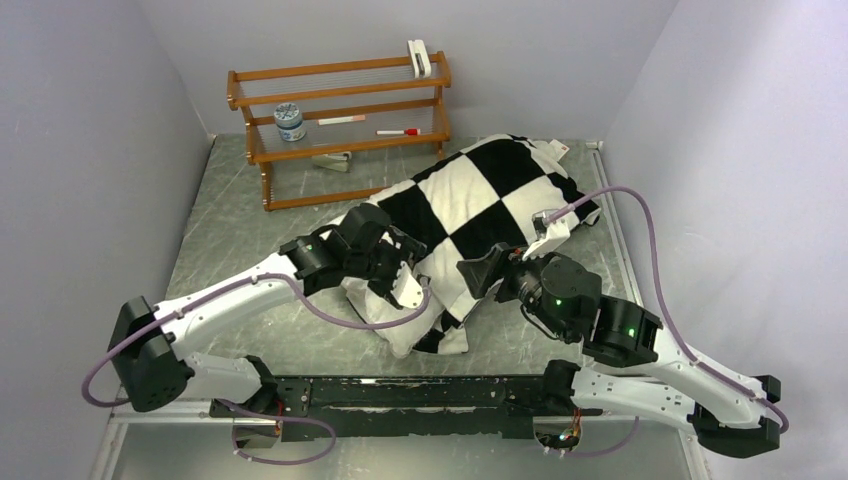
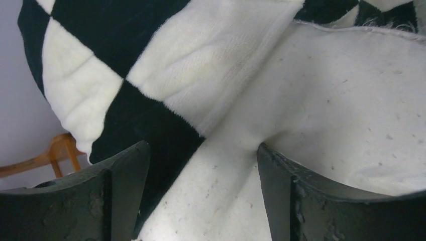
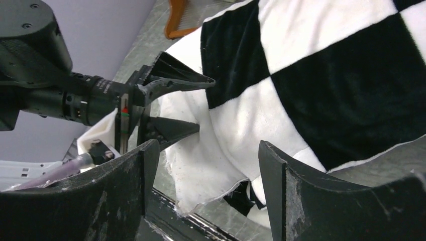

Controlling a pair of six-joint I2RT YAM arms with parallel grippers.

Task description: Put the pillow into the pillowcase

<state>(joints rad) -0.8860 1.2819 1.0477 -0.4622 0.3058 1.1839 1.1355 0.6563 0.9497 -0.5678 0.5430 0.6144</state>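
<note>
Fabric first: the plush black-and-white checkerboard pillowcase [image 1: 480, 200] lies diagonally across the grey marbled table [image 1: 228, 262], running from the far right corner toward the near middle. The plump plain white pillow [image 1: 405, 325] is partly inside it. Its near end sticks out of the mouth, closest to the arm bases, and rests on the table.

Both arms reach in over that open end. The left gripper [image 2: 202, 148] is at the near-left side of the bundle, its black fingers [image 2: 123, 188] spread wide. White pillow cloth fills the gap between them and checkered plush rises just beyond. From the right wrist, the same fingers show clearly parted at the edge of the white cloth, not pinching it.

The right gripper [image 3: 207, 145] hovers on the near-right side of the bundle, facing the left one across it. Its fingers [image 3: 274, 181] also stand wide, with nothing caught between them. Beyond them are a ragged white hem and checkered squares.

A wooden slatted rack [image 1: 330, 69] stands against the back wall, right up against the cloth. On its middle shelf are a small jar [image 1: 290, 122] and a red-and-white marker [image 1: 398, 131].
</note>
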